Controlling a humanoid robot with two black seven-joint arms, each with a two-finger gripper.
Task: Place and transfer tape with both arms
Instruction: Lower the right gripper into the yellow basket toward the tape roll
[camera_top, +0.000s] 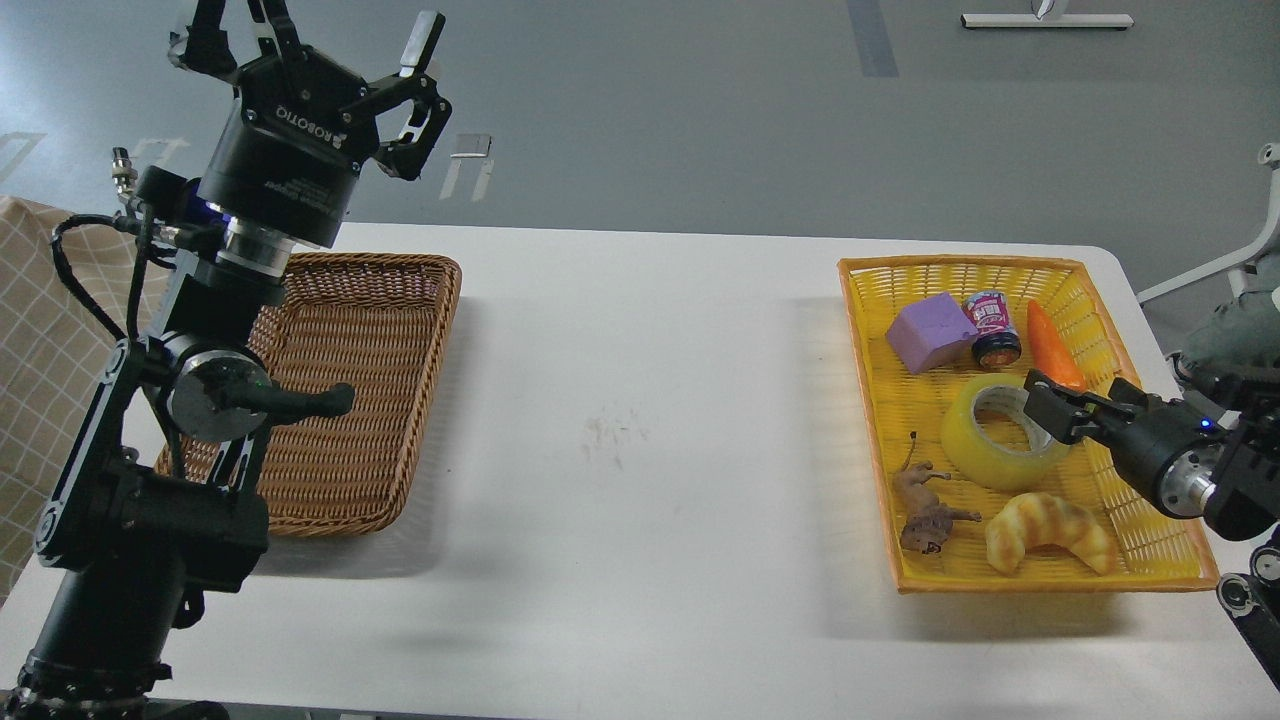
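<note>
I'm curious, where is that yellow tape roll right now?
In the head view, the tape lies in the yellow basket on the right, above the croissant toy, at the right gripper.

White counter (640, 420) with a faint grey-brown smudge (610, 430) near its middle; brown woven wicker basket (370, 400) on one side, bright yellow plastic lattice basket (1130, 530) on the other, and a beige cloth with a thin white grid pattern (40, 330) at the edge. In the yellow basket: translucent yellow tape (985, 450) with pale grey-white core, lilac block (930, 333), orange carrot (1052, 342), small dark jar with pink-and-white label (992, 325), golden croissant banded darker brown (1048, 532), brown animal figure (925, 510). Both arms black: left pincer (330, 45) carries white ROBOTIQ lettering, right pincer (1045, 405) has a silver wrist ring and small blue light; floor grey.
</note>
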